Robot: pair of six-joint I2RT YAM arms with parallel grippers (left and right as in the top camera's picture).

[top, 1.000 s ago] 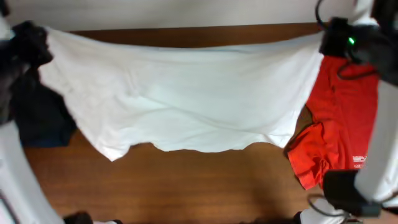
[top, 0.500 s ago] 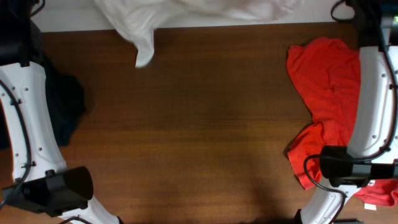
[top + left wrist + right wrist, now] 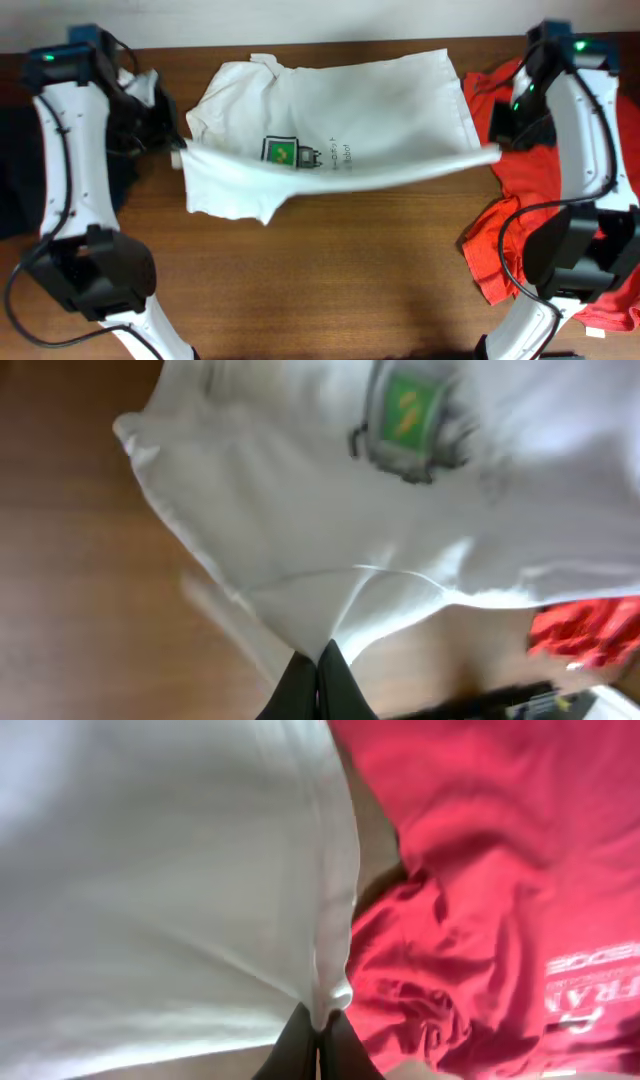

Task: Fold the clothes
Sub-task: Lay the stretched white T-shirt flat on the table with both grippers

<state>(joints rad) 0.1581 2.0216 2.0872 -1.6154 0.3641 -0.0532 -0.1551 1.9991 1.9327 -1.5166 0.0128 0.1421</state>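
You're spreading the white T-shirt (image 3: 380, 110) across the far middle of the table (image 3: 330, 290). The left gripper (image 3: 172, 150) and right gripper (image 3: 498, 148) each clamp its taut near edge. Next, likely lower both evenly.

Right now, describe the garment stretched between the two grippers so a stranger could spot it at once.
On the wooden table, look to the middle, between the red T-shirt on the right and the dark garment at the left edge. There is the white T-shirt, one edge held taut by the left gripper and the right gripper. It alone is white, with a small green-and-black square print.
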